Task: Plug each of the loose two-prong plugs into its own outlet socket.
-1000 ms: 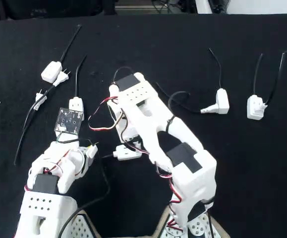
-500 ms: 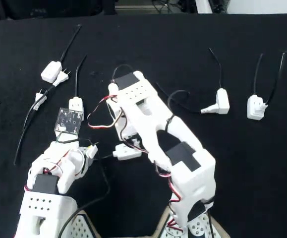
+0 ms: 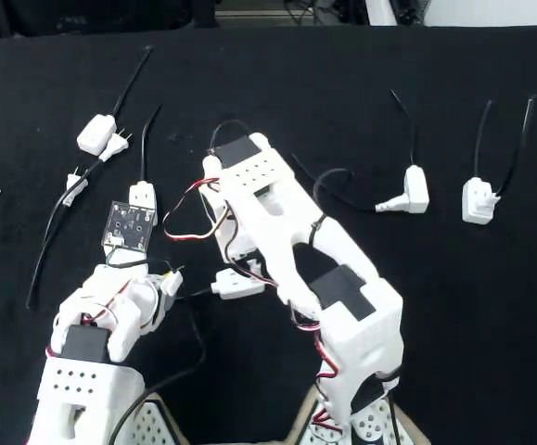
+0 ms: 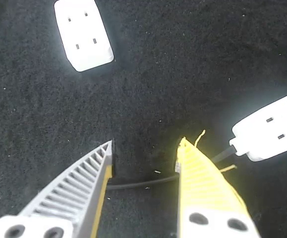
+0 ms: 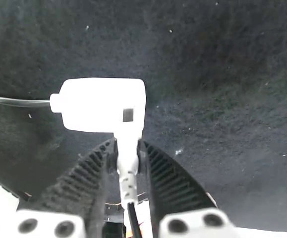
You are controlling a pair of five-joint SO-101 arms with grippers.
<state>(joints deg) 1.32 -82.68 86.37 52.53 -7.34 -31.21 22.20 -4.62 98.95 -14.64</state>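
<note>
Near mid-surface (image 3: 342,83), right end effector (image 5: 127,148) is pinching the ribbed neck of a white plug (image 5: 103,105). Left end effector (image 4: 143,148) is spread, straddling a black cable (image 4: 138,184); socket block (image 4: 272,126) just beside its yellow finger, second socket block (image 4: 84,32) farther off, both lying flat

The surface (image 4: 193,59) is matt black cloth, coarse-napped and flecked with pale lint. The outlet socket (image 4: 84,34) is smooth white plastic with a faint sheen. The left hand (image 4: 144,148) has ribbed plastic fingers, one grey and one yellow. The right hand (image 5: 127,148) has matt black ribbed fingers, closed on the plug (image 5: 127,163), white plastic with a ridged neck.
</note>
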